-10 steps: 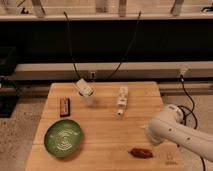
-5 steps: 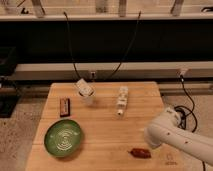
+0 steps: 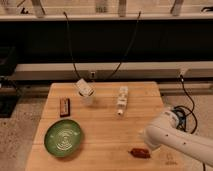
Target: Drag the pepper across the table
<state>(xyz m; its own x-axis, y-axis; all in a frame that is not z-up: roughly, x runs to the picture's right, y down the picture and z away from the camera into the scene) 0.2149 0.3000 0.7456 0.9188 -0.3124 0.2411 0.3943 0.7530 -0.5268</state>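
Note:
The pepper [image 3: 140, 153] is small, dark red-brown and glossy. It lies near the front edge of the light wooden table [image 3: 107, 130], right of the middle. My white arm [image 3: 172, 137] reaches in from the lower right. My gripper [image 3: 150, 141] is at the arm's left end, just above and to the right of the pepper. I cannot tell whether it touches the pepper.
A green plate [image 3: 63, 136] sits at the front left. A dark brown block [image 3: 65, 106] lies behind it. A tilted clear cup [image 3: 86, 91] and a lying white bottle [image 3: 121, 99] are at the back. A logo mark [image 3: 171, 160] is at the front right corner. Cables hang behind the table.
My arm has moved a little left and down toward the pepper. The pepper and the other objects have not moved.

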